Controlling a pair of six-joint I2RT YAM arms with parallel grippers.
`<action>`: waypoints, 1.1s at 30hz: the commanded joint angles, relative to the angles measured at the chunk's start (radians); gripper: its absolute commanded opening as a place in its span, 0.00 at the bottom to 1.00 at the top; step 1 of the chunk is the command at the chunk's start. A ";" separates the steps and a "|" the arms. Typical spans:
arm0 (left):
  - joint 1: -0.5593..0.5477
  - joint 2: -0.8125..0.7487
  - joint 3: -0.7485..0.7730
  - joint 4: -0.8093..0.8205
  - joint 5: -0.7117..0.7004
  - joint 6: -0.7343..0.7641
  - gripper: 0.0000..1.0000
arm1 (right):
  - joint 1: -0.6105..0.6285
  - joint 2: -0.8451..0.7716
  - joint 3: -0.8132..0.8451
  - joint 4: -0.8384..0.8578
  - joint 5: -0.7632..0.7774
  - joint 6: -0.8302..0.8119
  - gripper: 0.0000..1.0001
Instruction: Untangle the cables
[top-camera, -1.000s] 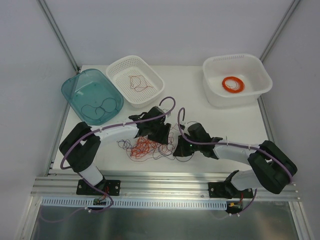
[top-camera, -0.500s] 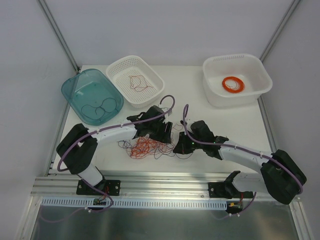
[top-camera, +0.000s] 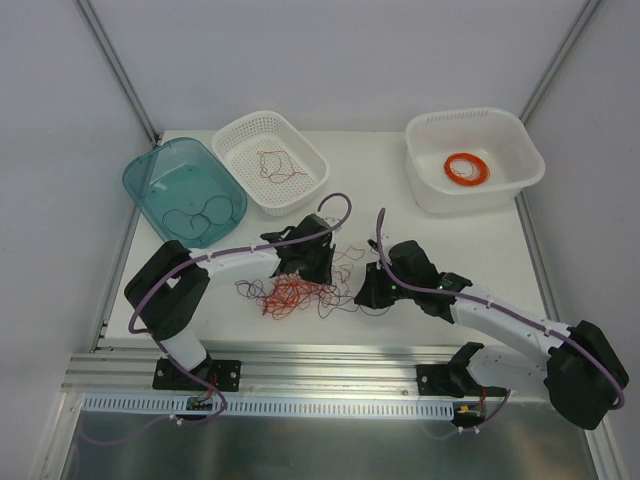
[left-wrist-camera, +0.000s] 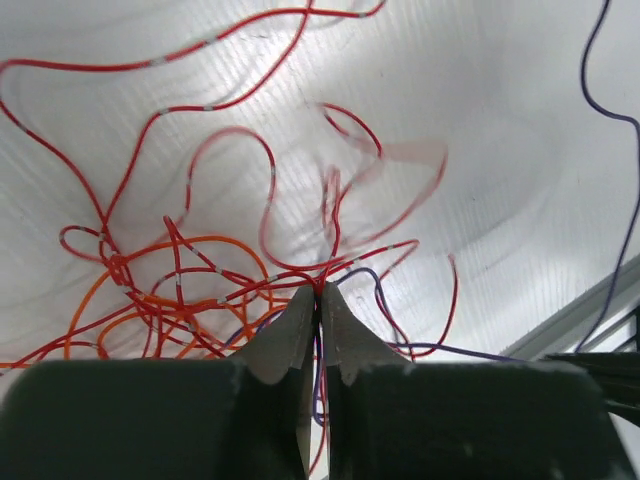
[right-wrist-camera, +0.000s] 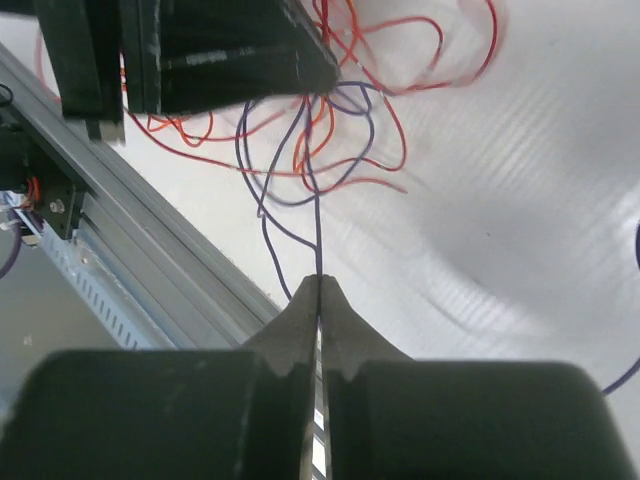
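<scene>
The cables (top-camera: 290, 293) lie as a tangle of thin red, orange and dark navy wires on the white table near its front edge. My left gripper (top-camera: 308, 272) sits over the tangle's right side. In the left wrist view it (left-wrist-camera: 320, 290) is shut on a red wire (left-wrist-camera: 338, 262) where several strands cross, with orange loops (left-wrist-camera: 150, 300) to its left. My right gripper (top-camera: 368, 296) is just right of the tangle. In the right wrist view it (right-wrist-camera: 320, 278) is shut on a navy wire (right-wrist-camera: 317, 215) that runs straight toward the bunch.
A white perforated basket (top-camera: 240, 130) at the back holds a red wire. Left of it, a teal bin (top-camera: 150, 170) holds dark wires. A white tub (top-camera: 510, 135) at the back right holds an orange coil (top-camera: 467, 168). An aluminium rail (top-camera: 330, 362) borders the table's front.
My left gripper has shut on a red wire in the tangle. My right gripper has drawn a little to the right with the navy wire, and its arm has stretched out.
</scene>
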 joint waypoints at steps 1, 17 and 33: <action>0.061 0.005 -0.011 0.012 -0.078 -0.016 0.00 | 0.004 -0.057 0.054 -0.144 0.062 -0.052 0.01; 0.343 -0.106 -0.108 -0.026 -0.073 -0.029 0.00 | -0.034 -0.286 0.169 -0.612 0.282 -0.135 0.01; 0.336 -0.360 -0.133 -0.037 0.164 -0.047 0.50 | -0.120 -0.220 0.553 -0.747 0.377 -0.149 0.01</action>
